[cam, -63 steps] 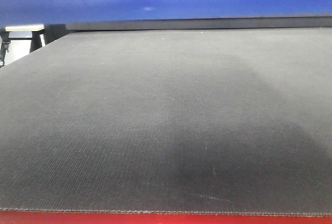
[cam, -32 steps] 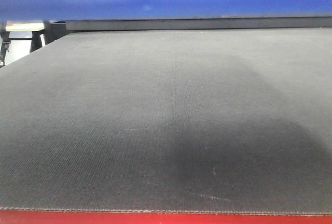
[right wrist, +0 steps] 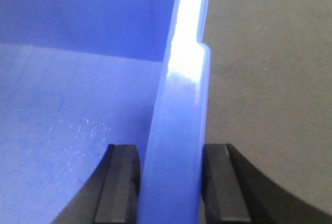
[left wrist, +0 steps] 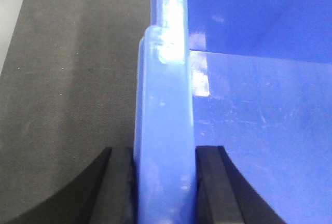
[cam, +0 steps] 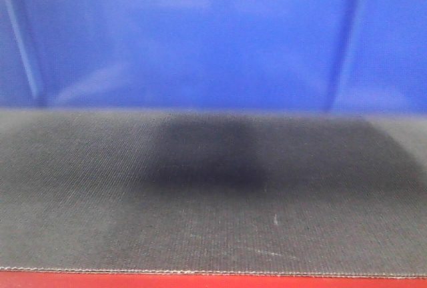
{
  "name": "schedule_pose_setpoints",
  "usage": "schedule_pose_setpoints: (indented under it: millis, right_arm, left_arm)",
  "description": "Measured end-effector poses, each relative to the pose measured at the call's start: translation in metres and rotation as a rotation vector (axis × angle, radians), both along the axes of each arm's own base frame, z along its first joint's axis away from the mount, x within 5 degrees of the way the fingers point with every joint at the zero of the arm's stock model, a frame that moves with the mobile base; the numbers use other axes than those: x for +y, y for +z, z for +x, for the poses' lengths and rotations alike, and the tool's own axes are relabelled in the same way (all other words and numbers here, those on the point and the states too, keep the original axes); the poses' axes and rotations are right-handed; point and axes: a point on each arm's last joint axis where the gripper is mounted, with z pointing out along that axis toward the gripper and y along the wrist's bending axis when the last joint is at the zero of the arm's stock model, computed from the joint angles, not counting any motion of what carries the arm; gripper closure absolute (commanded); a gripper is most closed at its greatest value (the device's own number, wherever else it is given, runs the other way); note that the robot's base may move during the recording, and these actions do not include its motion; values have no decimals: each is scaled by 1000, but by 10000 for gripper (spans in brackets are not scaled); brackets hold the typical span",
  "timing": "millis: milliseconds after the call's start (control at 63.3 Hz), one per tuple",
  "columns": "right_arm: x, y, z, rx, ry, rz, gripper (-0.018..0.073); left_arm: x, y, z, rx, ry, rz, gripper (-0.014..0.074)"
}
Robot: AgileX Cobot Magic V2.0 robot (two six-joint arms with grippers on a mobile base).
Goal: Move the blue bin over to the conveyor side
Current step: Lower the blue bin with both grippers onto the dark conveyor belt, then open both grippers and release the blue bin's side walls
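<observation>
One blue bin, one conveyor, and two tools: left tool, right tool

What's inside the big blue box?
The bin looks empty: both wrist views show only its bare, scuffed blue floor and walls. Its middle and the far corners are out of view, so something small could sit there.

Bin held above conveyor; belt L & R of bin walls.
</observation>
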Motion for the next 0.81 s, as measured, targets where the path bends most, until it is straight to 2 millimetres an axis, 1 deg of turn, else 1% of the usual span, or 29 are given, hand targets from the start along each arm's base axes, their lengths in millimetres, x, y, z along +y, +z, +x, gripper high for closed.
schedule_pose_setpoints:
  millis: [174, 316, 411, 569, 664, 806]
  right_arm:
    - [-12, -18, 18, 43, -62, -1, 638]
    - [-20, -27, 32, 45, -88, -11, 641]
    - [-21, -35, 41, 59, -88, -14, 641]
    - [-19, -49, 58, 66, -89, -18, 641]
    - [-19, -55, 64, 70, -90, -20, 641]
    - [-19, -65, 72, 89, -88, -43, 641]
  left_arm:
    - [-17, -22, 6, -1, -42, -3, 606]
    - [-23, -41, 9, 13, -34, -42, 606]
    - [-25, -49, 12, 1, -32, -59, 606]
    - [-27, -59, 26, -30, -31, -64, 606]
    - [-29, -72, 36, -7, -31, -53, 606]
    - [-31, -85, 45, 30, -30, -51, 606]
